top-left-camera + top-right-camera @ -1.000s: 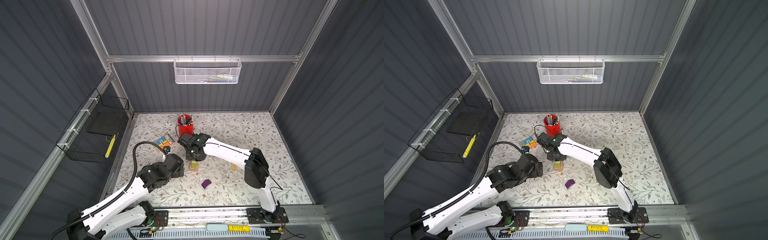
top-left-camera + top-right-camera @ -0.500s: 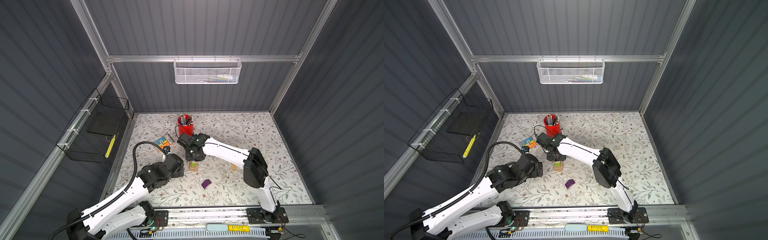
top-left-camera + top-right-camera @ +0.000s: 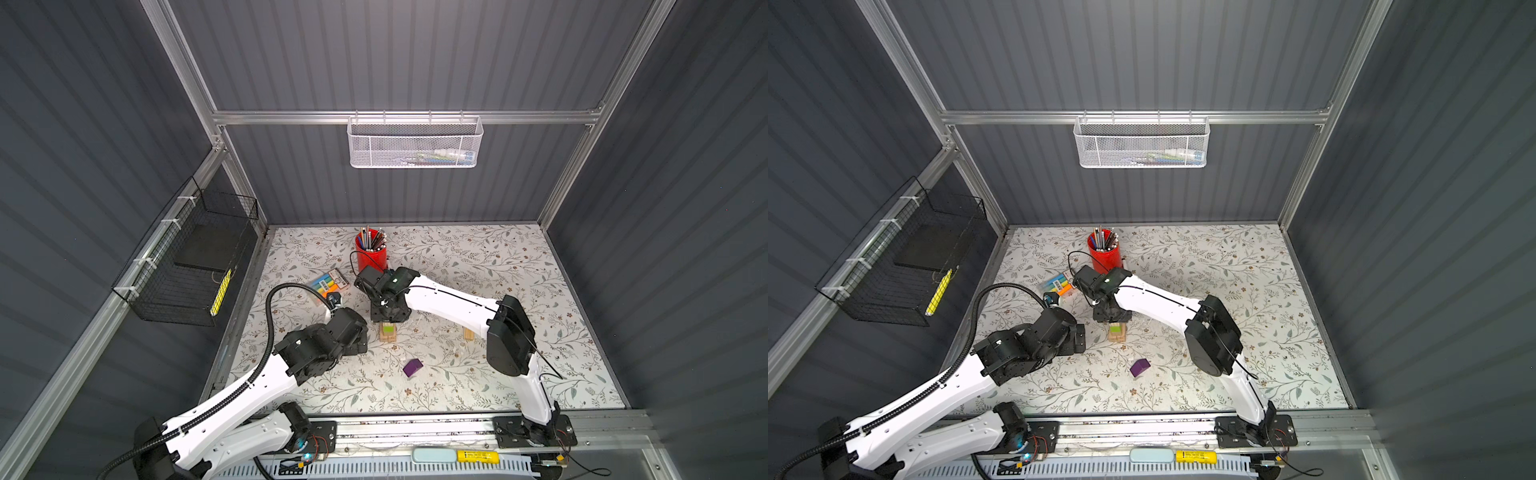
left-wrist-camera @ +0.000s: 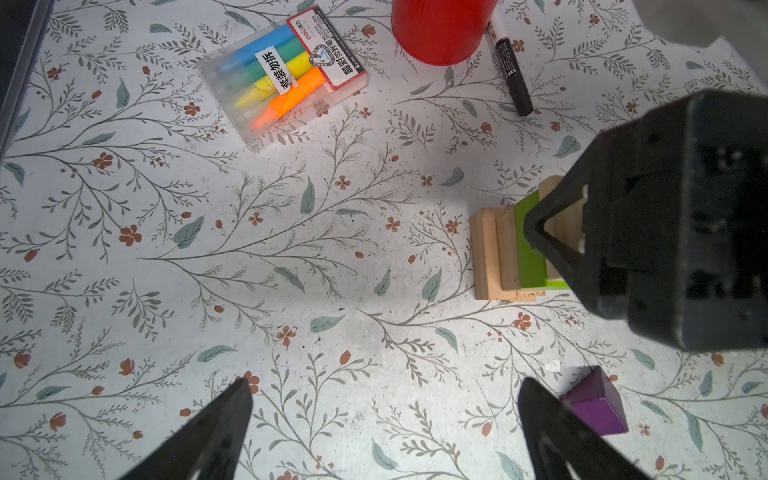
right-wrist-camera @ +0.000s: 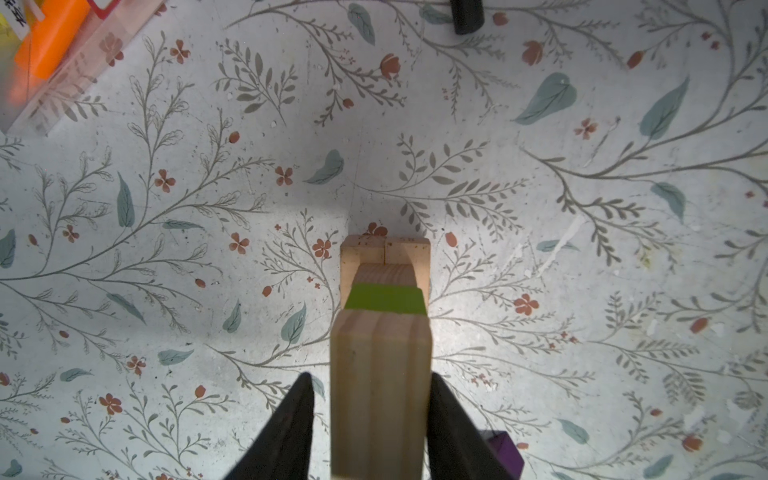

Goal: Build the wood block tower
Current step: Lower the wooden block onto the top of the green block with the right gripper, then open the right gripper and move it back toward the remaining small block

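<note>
The wood block tower (image 3: 387,332) stands left of centre on the desk (image 3: 498,270). Its top plank (image 5: 380,399) partly covers the lime-green block (image 5: 385,298). The right tool (image 5: 370,376) straddles that plank, jaws slightly spread (a gap shows on one side). The left tool (image 4: 385,382) is spread wide, empty, near the tower. The purple block (image 3: 412,368) lies loose toward the front edge.

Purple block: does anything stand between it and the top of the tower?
Bare mat lies between the purple block and the tower, but the right gripper sits over the tower top, straddling a wood block there.
</note>
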You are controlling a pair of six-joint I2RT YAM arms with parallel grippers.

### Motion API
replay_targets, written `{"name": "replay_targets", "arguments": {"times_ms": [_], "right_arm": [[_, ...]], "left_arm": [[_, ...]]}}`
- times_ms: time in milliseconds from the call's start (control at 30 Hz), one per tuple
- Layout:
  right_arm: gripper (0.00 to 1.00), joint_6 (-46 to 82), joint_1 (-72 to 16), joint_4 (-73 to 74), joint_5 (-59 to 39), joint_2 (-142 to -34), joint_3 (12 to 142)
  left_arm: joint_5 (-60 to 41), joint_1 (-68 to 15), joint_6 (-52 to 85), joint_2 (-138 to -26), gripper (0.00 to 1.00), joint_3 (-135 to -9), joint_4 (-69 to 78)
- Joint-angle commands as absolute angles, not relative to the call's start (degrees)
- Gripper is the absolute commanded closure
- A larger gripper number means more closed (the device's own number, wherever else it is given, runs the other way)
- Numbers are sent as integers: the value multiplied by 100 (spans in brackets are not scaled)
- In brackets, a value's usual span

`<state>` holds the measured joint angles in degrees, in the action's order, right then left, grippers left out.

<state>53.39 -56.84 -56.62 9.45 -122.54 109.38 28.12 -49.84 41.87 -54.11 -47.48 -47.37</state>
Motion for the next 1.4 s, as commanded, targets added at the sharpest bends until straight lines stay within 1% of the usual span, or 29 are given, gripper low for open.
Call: {"name": "replay_targets", "arguments": {"times_ms": [0,267,533,700,933,1033,1200,1367], "right_arm": [[53,5305,-5711,-5776,1100,-12181,10881],[49,5222,-5704,-5777,1182,-11874,10844],[41,5012,-5680,-5576,1465,-10996,10459],[33,4900,-5488,-5268,1720,-10090,9504],[27,4878,-4878,-5049,1672,-9037,7928],[22,4790,-4702,-4912,1838,-8553,7187],[12,4763,-4192,-4549,1576,-7775,5968],[3,4582,-3776,-4191,1362,-7241,5072]], "left_arm": [[2892,-5010,4241,-5423,0,-4781,-4843],[2902,-5008,4213,-5458,0,-4851,-4834],[2858,-5010,4097,-5548,0,-5059,-4852],[2728,-5005,3940,-5687,0,-5229,-4768],[2348,-5009,3643,-6010,0,-5385,-4360],[2087,-5006,3496,-6118,0,-5402,-4107],[1760,-5009,3264,-6317,0,-5447,-3708],[1526,-5009,3127,-6549,0,-5559,-3522]]}}
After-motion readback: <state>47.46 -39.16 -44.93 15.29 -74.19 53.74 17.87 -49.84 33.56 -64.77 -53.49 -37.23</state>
